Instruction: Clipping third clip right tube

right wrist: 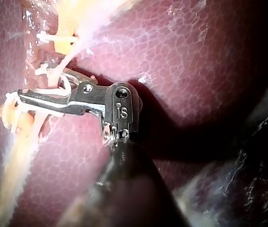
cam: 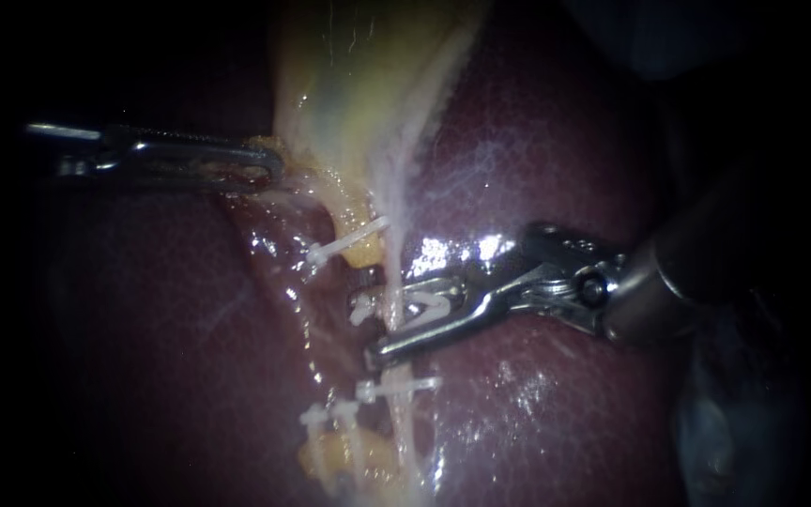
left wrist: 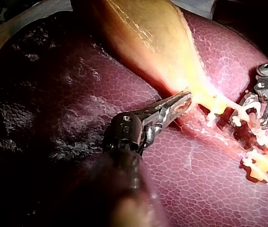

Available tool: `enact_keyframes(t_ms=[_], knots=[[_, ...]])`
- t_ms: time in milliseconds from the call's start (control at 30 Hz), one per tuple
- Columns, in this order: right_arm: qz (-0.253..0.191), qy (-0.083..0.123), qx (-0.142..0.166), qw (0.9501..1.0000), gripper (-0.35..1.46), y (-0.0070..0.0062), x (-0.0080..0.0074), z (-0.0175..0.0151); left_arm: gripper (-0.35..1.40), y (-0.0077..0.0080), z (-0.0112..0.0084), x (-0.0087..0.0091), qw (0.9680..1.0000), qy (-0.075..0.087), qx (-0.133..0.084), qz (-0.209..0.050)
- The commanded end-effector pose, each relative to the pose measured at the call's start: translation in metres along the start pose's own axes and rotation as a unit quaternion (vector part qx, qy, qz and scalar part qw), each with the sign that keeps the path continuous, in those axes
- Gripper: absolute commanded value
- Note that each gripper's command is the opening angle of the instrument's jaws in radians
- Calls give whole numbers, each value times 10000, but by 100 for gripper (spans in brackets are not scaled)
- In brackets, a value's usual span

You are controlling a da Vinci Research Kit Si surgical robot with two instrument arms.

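- My right instrument point(cam: 377, 324) comes in low over the liver point(cam: 537, 141). Its end effector sits astride the right tube point(cam: 392, 272), one jaw on each side of the pale strand.
- A gap shows between those jaws, yet both bear on a white clip point(cam: 429, 302) seated between them. The end effector is therefore clamped on the clip, not on the tube.
- The right tube runs through the mouth of that end effector, ahead of the seated clip's bend. I cannot tell whether the clip's legs touch the tube.
- Just beyond the jaw that lies farther from the gallbladder point(cam: 359, 84), a set clip point(cam: 401, 386) crosses the same tube.
- Beside the end effector's tip, on the side away from its shaft, a yellowish strand point(cam: 366, 252) carries an upper clip point(cam: 349, 241).
- Farther along that strand, past the set clip, a pair of clips point(cam: 316, 416) stands close together.
- My left instrument point(cam: 269, 167) lies well apart from the right end effector, across both strands from it.
- The left end effector is closed, its jaws together on the yellow fringe at the gallbladder's narrow end, as my left wrist camera also shows.
- Ahead of the left end effector the gallbladder widens, pale yellow and glistening, away from both instruments.
- The dark red, finely mottled liver lies under everything and fills the space around both shafts.
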Motion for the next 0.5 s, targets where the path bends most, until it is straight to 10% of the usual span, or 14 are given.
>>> enact_keyframes(t_ms=[33, 500], knots=[[-27, 39, -51, 10000, 48, -3, 4, 0, -35, 0, -1, 0, 10000, 0, 2, -1], [-179, 292, -285, 9990, 42, -7, 33, 1, -35, 0, 0, -1, 10000, 0, 1, -3]])
